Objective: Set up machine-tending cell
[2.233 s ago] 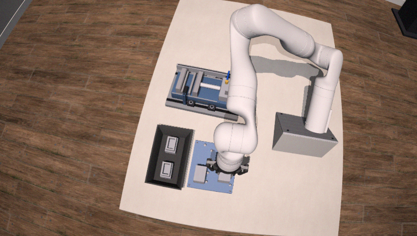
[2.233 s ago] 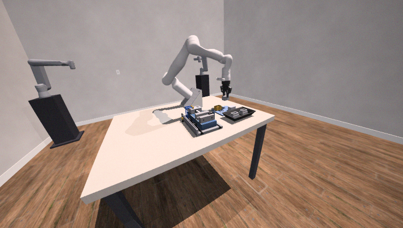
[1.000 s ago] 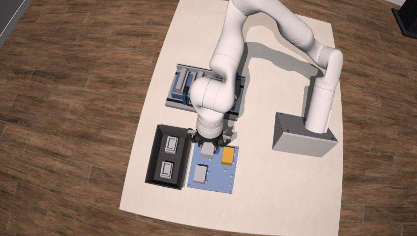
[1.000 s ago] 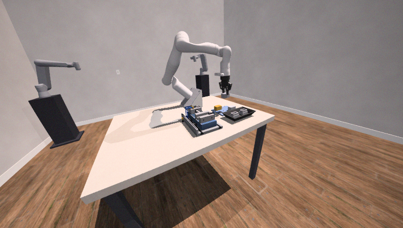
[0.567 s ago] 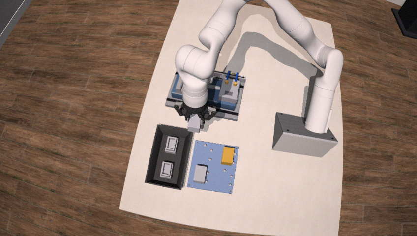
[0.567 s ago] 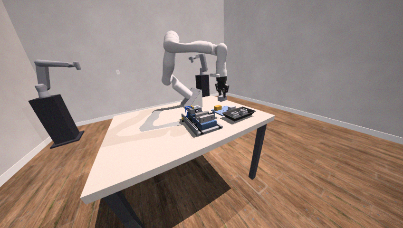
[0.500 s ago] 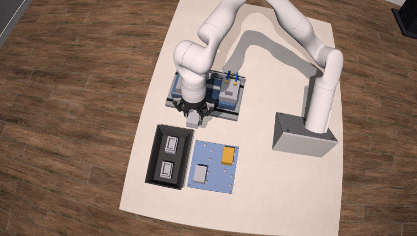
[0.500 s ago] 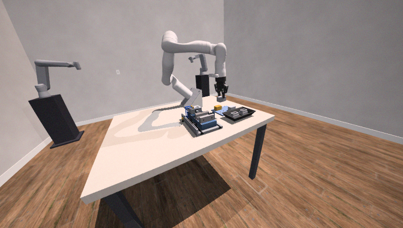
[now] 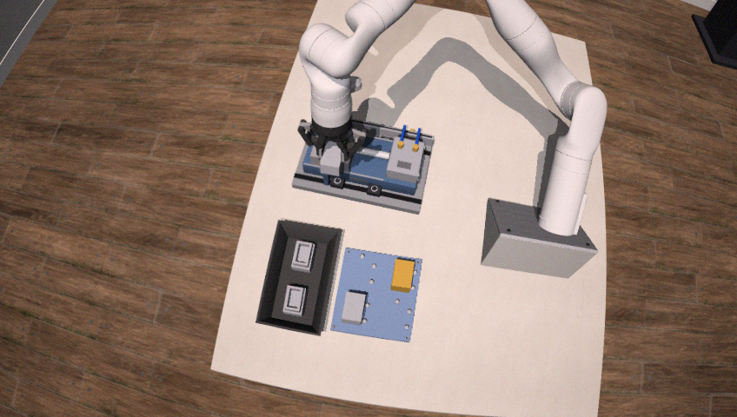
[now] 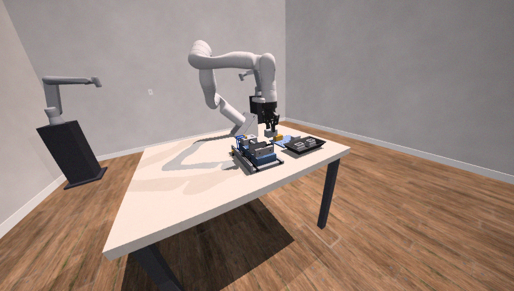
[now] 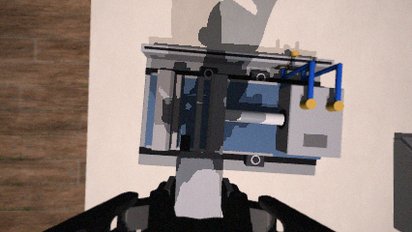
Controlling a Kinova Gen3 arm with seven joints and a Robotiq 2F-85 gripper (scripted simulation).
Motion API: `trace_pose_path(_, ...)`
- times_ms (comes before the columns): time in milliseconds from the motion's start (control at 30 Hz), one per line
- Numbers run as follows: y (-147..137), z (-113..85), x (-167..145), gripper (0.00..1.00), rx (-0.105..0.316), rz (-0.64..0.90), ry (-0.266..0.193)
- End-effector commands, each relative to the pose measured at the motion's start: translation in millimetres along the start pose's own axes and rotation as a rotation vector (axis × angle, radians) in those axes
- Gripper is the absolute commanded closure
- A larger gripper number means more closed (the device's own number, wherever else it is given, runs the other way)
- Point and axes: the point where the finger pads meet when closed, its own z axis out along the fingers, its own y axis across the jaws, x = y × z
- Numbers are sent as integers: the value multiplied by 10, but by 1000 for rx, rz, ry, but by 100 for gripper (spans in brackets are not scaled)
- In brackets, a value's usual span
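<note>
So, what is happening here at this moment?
The arm's gripper is shut on an aluminium blank, holding it in the air above the open vise. Two finished parts lie pocket up in the outfeed tray. One aluminium blank and one brass blank rest on the infeed plate.

Blue vise (image 9: 361, 173) with yellow-tipped blue hoses (image 9: 409, 138); grey block (image 9: 354, 307) and orange block (image 9: 402, 274) on light-blue plate (image 9: 382, 320).
</note>
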Motion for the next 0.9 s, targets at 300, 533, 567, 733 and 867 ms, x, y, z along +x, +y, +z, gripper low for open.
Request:
trace_pose_path(300,-170,42,842,100,-4,24,32)
trace_pose_path(533,-167,36,815,100,-3,24,28)
trace_pose_path(567,-167,37,815,100,-3,24,28)
trace_pose_path(733,-167,37,815,100,-3,24,28)
trace_pose_path(867,-167,37,815,100,-3,24,28)
